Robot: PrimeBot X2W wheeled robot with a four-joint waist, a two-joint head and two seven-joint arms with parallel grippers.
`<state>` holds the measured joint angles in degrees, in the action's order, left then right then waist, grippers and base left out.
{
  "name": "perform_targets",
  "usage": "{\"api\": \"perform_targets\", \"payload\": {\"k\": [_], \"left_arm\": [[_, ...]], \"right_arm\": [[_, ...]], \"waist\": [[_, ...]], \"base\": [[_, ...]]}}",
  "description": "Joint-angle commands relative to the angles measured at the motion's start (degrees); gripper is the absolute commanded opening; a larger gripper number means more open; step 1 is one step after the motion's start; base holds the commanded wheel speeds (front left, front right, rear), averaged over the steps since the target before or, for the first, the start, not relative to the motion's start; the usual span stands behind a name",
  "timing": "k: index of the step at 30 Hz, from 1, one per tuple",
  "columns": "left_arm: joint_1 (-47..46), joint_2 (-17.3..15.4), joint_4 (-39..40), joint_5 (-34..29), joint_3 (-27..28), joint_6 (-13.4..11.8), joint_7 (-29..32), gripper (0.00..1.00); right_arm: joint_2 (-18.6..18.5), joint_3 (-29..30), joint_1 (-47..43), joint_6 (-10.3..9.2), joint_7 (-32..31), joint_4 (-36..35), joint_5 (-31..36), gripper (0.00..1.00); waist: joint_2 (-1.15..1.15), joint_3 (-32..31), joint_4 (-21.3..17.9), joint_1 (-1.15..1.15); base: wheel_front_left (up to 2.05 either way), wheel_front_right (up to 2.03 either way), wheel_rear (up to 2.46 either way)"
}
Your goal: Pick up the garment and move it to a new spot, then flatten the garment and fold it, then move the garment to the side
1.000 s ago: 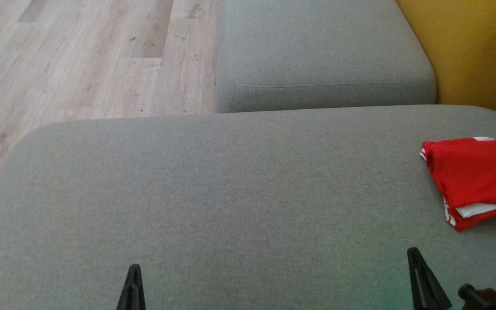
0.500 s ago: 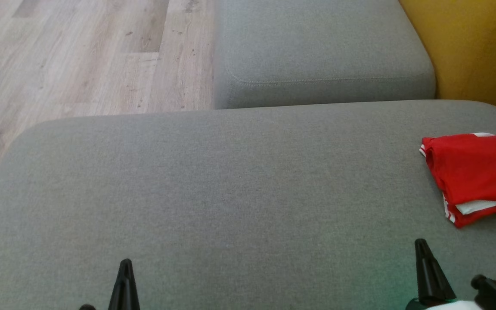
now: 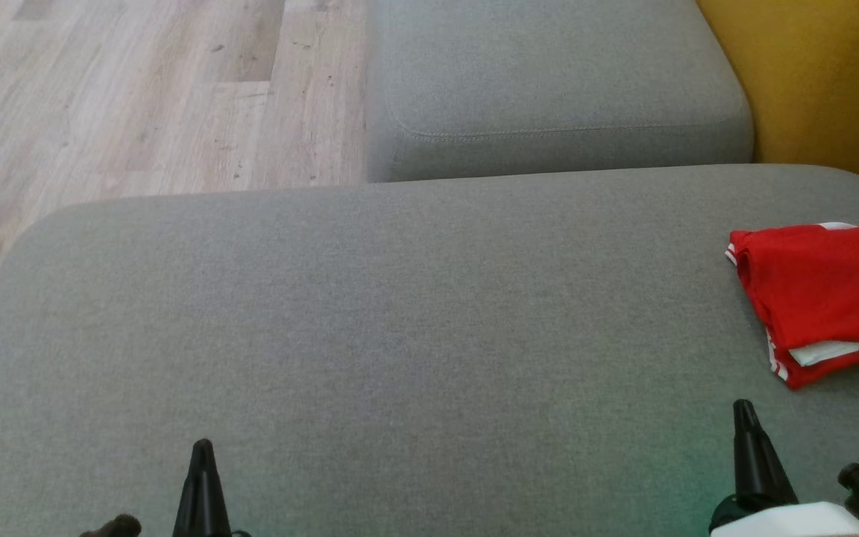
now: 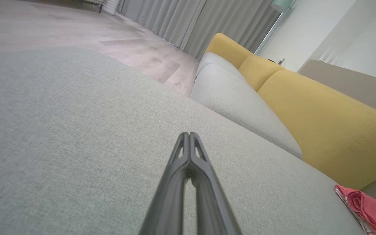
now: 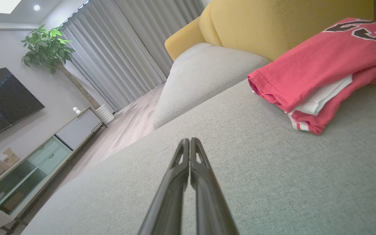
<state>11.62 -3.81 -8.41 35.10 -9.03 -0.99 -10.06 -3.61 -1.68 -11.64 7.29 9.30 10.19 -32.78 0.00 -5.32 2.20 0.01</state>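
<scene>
Garment point(image 3: 825, 298): red, folded, at rest at right edge of grey seat cushion point(image 3: 400, 335), partly cut off by the head-view frame. Long axis judged roughly left to right across the cushion, rounded fold toward the middle. Right gripper point(image 5: 190, 141): fingers pressed together, empty; garment near, ahead and to the right of the tips. Left gripper point(image 4: 189, 134): likewise closed on nothing, well apart from garment. Nearer arm for any further reach: right.

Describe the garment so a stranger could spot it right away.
Find the big grey cushion beside the yellow backrest. At its right edge lies a folded red jersey, the only bright thing there, with white trim and dark lettering.
</scene>
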Motion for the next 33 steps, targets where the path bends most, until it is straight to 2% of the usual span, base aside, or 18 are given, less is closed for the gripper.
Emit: {"api": "perform_targets", "payload": {"k": [1,33], "left_arm": [[-3.2,-0.6,1.4,1.9,1.4,0.5,0.4,0.0],[-8.4,-1.0,-1.1,23.4,5.4,3.4,5.4,0.0]], "right_arm": [[-0.8,0.1,3.0,0.06,-0.4,-1.4,-2.1,0.0],[-0.9,2.2,8.4,0.11,-5.4,0.5,-24.1,0.0]], "waist": [[0.0,0.1,0.0,0.0],[0.0,2.1,-0.8,-0.01]], "base": [[0.0,0.0,0.0],[0.0,0.0,0.0]]}}
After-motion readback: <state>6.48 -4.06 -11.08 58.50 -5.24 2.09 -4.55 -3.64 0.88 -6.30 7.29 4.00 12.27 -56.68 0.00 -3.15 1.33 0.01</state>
